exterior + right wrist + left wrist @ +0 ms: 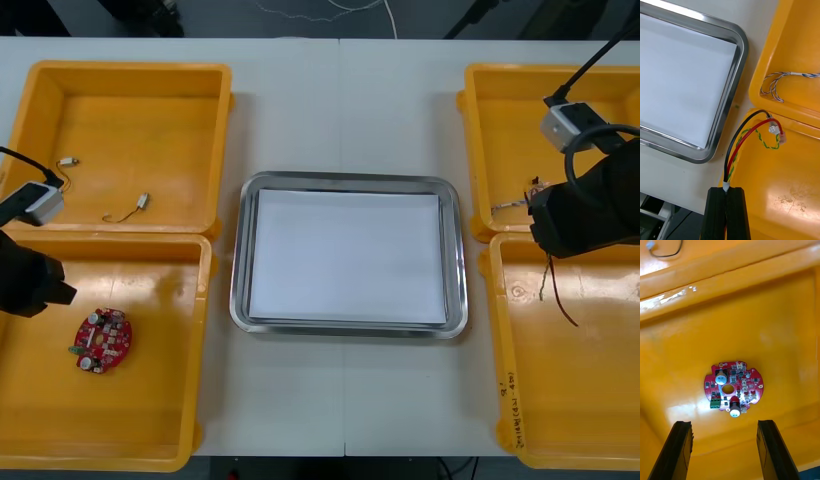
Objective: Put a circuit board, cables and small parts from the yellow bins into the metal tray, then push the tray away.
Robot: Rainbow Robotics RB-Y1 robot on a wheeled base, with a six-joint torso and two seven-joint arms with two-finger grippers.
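Our right gripper (pixel 727 190) is clenched on a cable bundle (pixel 738 150) of black, red and a yellow-green twist, pinched partway along between the black fingers. The bundle's long axis runs straight out from the fingertips. At one free end it curls over, where a white plug (pixel 772 129) sits by the rim of the near right bin (pixel 560 400), the one beside the tray's right near corner. We cannot tell whether that free end touches the bin. From above, thin strands hang from the gripper over that bin's floor.

Just past that rim, in the far right bin (pixel 500 120) beside the tray's right far corner, lies a blue and white cable (pixel 775 84). It is apart from ours, with the two bins' rims between them.

The tray (pixel 238 250) has a shiny rim and is white inside. A strip of bare table (pixel 340 100) separates its right edge from both bins, so there is room there.

To the tray's left, our left gripper (pixel 724 423) hangs released, fingers wide apart, over the near left bin (pixel 150 420). The round red board (pixel 733 387) lies flat on that bin's floor, just ahead of the gap between the fingers and well off the walls. In the far left bin (pixel 130 110) lie two small parts (pixel 68 161) on thin wires.
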